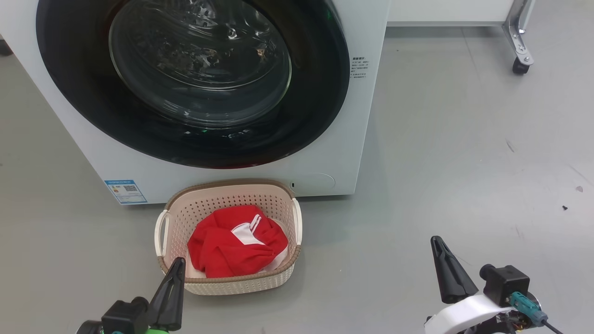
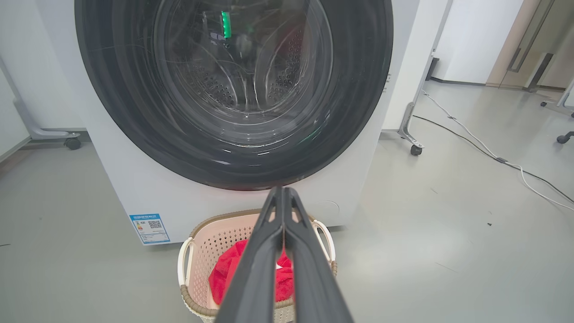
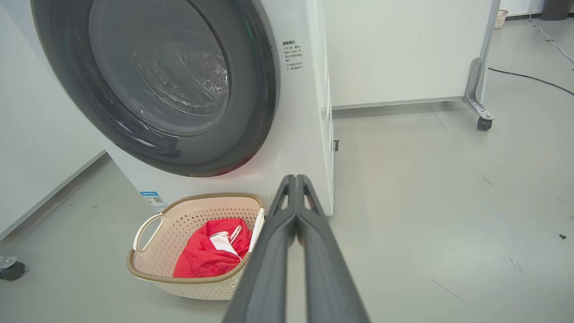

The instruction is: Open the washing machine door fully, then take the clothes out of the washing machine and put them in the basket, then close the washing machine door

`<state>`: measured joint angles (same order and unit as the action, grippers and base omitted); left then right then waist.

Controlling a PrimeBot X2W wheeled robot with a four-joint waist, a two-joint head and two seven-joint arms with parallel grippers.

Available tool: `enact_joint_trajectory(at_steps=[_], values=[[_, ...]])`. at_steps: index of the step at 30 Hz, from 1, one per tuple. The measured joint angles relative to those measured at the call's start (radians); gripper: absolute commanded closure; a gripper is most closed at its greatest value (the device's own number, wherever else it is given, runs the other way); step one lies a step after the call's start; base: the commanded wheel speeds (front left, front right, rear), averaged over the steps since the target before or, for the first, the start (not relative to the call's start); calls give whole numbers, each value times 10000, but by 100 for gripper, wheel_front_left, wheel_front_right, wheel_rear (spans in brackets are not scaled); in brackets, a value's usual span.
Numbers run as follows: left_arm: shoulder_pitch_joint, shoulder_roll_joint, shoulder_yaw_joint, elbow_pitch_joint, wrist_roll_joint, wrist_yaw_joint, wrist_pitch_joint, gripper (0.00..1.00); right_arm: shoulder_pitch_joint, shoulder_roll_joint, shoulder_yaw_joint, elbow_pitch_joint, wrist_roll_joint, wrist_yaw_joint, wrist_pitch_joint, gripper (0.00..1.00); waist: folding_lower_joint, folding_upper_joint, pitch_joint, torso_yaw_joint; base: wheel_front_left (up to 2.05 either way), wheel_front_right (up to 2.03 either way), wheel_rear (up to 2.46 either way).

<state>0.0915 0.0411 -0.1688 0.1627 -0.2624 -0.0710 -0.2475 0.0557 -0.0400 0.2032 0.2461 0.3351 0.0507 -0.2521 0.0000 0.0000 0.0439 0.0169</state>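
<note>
Left claw (image 1: pixel 178 265) and right claw (image 1: pixel 437 243) are pressed together and empty, and you can confirm the red garment (image 1: pixel 232 246) lies against the near wall of the basket (image 1: pixel 222 184) before the shut washing machine door (image 1: pixel 199 69), so no step appears left.

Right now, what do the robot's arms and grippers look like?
Both have long black jaws tapering to a point. The left gripper sits on a black block with bright green below. The right gripper joins a curved white wrist shell, beside a black box with a teal plug and a thin black cable.
</note>
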Motion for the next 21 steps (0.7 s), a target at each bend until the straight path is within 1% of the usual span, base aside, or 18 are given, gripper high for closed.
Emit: enact_joint_trajectory(at_steps=[4, 14, 21], values=[[11, 0, -13, -65, -433, -4, 12, 100, 23, 0, 0, -128, 510, 8, 0, 100, 0, 0, -18, -8, 0, 0, 0], [8, 0, 115, -100, -2268, -46, 355, 100, 66, 4, -263, -244, 2215, 96, 307, 100, 0, 0, -53, -24, 0, 0, 0], [-5, 0, 318, -84, -3243, -48, 616, 100, 59, -4, -481, -253, 3095, 94, 533, 100, 0, 0, -80, -36, 0, 0, 0]])
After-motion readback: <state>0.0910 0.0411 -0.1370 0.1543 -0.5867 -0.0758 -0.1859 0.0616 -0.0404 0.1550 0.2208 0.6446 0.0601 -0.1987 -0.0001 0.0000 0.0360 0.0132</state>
